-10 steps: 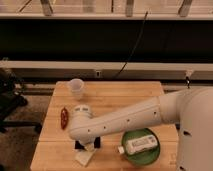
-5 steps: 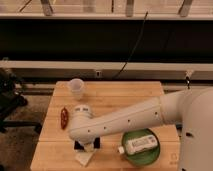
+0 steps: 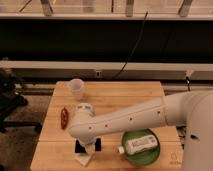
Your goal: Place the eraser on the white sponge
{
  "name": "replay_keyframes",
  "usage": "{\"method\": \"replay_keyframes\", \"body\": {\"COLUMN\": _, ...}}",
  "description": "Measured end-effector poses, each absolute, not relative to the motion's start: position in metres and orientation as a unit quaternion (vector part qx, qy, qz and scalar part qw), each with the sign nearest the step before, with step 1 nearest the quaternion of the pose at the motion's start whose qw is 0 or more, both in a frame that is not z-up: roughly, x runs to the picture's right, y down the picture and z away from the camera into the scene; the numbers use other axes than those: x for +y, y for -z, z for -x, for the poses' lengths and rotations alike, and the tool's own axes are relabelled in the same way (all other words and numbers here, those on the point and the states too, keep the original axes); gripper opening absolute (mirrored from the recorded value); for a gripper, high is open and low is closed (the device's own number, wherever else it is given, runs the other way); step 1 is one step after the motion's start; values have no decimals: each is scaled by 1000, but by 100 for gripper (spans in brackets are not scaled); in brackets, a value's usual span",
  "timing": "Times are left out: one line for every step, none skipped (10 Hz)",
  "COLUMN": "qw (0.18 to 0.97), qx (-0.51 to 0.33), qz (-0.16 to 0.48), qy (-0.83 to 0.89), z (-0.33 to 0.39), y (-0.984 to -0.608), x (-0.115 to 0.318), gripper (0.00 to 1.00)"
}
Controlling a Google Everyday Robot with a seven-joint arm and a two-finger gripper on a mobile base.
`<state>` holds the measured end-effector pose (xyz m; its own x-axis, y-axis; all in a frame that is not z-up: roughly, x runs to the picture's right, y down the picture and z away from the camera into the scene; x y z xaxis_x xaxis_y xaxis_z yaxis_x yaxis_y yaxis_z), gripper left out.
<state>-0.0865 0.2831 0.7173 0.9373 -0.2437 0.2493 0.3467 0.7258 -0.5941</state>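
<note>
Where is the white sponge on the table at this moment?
In the camera view, the white sponge lies near the front edge of the table, toward the picture's left, just under the gripper and left of the green plate.

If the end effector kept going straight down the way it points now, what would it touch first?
Most likely the white sponge, which lies on the wooden table directly under the end effector. Depth is hard to judge from this view, so contact may be slightly off-centre.
</note>
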Motion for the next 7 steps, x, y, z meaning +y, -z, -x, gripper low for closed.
{"method": "replay_keyframes", "body": {"qw": 923, "qx": -82, "qz": 339, "qy": 164, "z": 88, "y": -717, "x": 285, "gripper": 3}}
{"method": "replay_keyframes", "body": {"qw": 919, "qx": -88, "qz": 345, "qy": 169, "z": 90, "y": -718, "x": 287, "gripper": 3}}
{"method": "replay_keyframes", "body": {"qw": 917, "qx": -91, "qz": 347, "qy": 172, "z": 90, "y": -718, "x": 288, "gripper": 5}}
{"method": "replay_keyframes", "body": {"qw": 916, "qx": -94, "qz": 349, "qy": 174, "z": 92, "y": -719, "x": 289, "gripper": 11}}
{"method": "replay_keyframes", "body": {"qw": 914, "qx": -98, "qz": 352, "qy": 178, "z": 94, "y": -719, "x": 290, "gripper": 23}}
{"method": "replay_keyframes", "body": {"qw": 912, "qx": -101, "qz": 354, "qy": 180, "z": 96, "y": -720, "x": 291, "gripper": 34}}
{"method": "replay_keyframes", "body": {"qw": 911, "qx": -102, "qz": 356, "qy": 180, "z": 96, "y": -720, "x": 292, "gripper": 43}}
